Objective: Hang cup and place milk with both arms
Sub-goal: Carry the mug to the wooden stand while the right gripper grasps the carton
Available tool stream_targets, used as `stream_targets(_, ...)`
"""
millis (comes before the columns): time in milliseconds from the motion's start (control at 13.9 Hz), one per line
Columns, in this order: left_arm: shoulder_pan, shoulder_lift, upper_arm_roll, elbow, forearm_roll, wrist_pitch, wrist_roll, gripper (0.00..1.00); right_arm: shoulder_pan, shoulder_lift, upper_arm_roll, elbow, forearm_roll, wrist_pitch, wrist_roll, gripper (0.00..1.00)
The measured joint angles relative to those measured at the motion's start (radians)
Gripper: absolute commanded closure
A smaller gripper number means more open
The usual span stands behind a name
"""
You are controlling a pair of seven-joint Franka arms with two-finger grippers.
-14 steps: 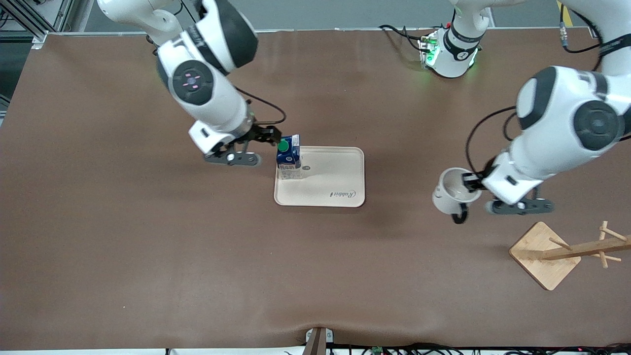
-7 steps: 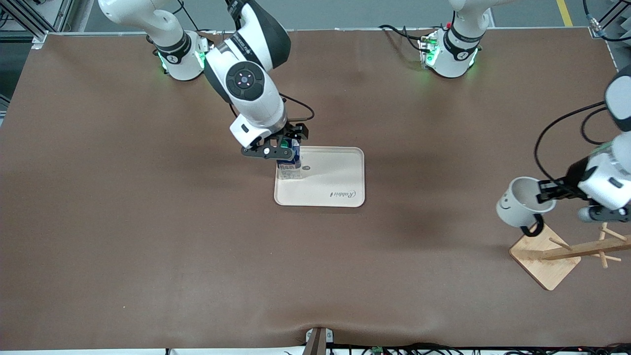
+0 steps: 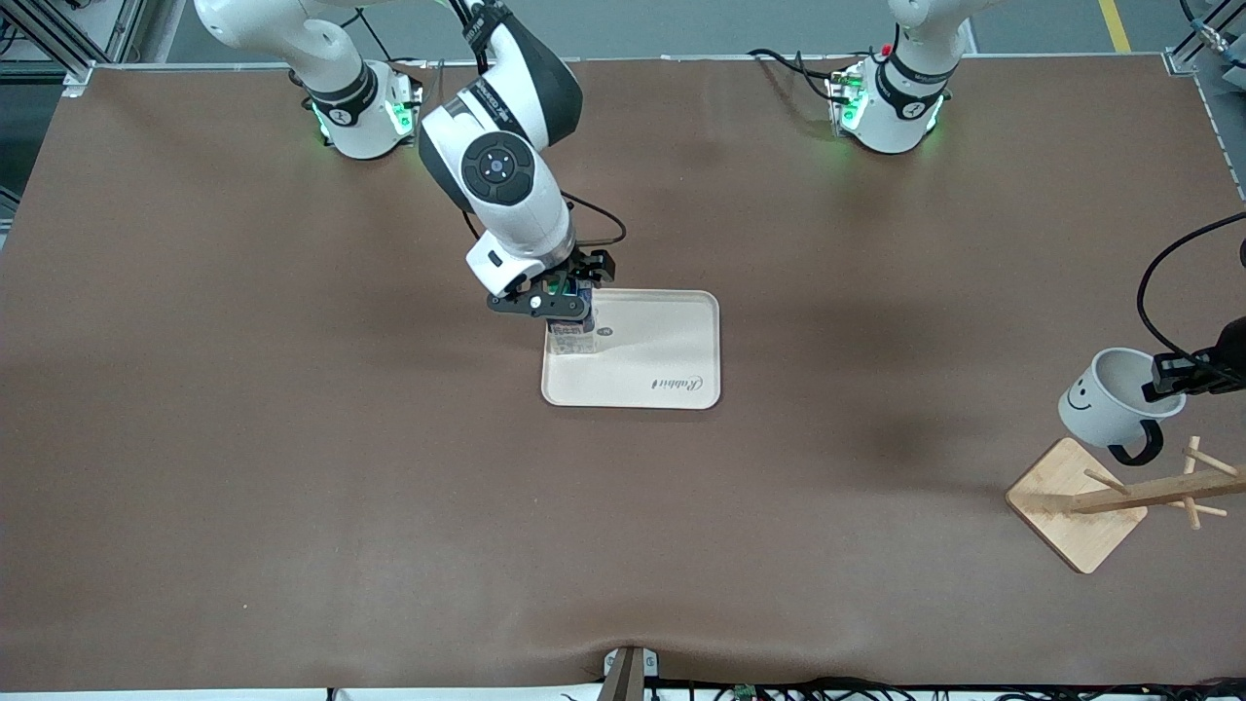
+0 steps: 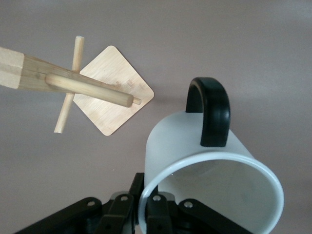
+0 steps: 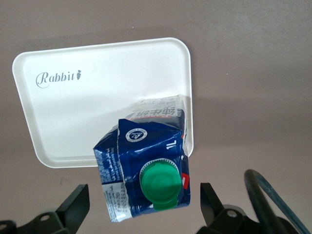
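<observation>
The milk (image 3: 571,337) stands upright in the tray's (image 3: 662,352) corner nearest the right arm's base. My right gripper (image 3: 569,288) is right above it, open. In the right wrist view its fingers (image 5: 75,201) stand either side of the carton (image 5: 141,146) with gaps, level with the green cap (image 5: 160,184). My left gripper (image 3: 1168,376) is shut on the rim of the cup (image 3: 1105,401) and holds it tilted in the air over the table beside the wooden rack (image 3: 1076,506). In the left wrist view the cup (image 4: 195,146) has its black handle (image 4: 210,112) toward the rack's peg (image 4: 90,89).
The cream tray (image 5: 97,97) lies mid-table with "Rabbit" printed on it. The rack's square base (image 4: 117,90) sits near the left arm's end of the table, its post and pegs (image 3: 1158,490) rising from it. Both arm bases stand along the table's top edge.
My left gripper carried the cup toward the left arm's end of the table, up to the rack. My right gripper moved from beside the milk to above it, fingers astride.
</observation>
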Motion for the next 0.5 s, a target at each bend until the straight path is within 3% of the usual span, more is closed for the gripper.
stream_targets(359,0.023,0.037,0.0,0.042,0.0,0.004,0.011,1.0,0.0,0.026,0.0,-0.005,0.0,0.052,0.037,0.03)
stream_targets(431,0.029,0.041,0.0,0.047,0.0,0.004,0.012,1.0,0.0,0.032,0.0,-0.005,-0.001,0.056,0.038,0.15)
stream_targets(503,0.036,0.043,0.0,0.049,0.0,0.004,0.012,1.0,0.001,0.036,0.0,-0.005,-0.001,0.058,0.039,0.36)
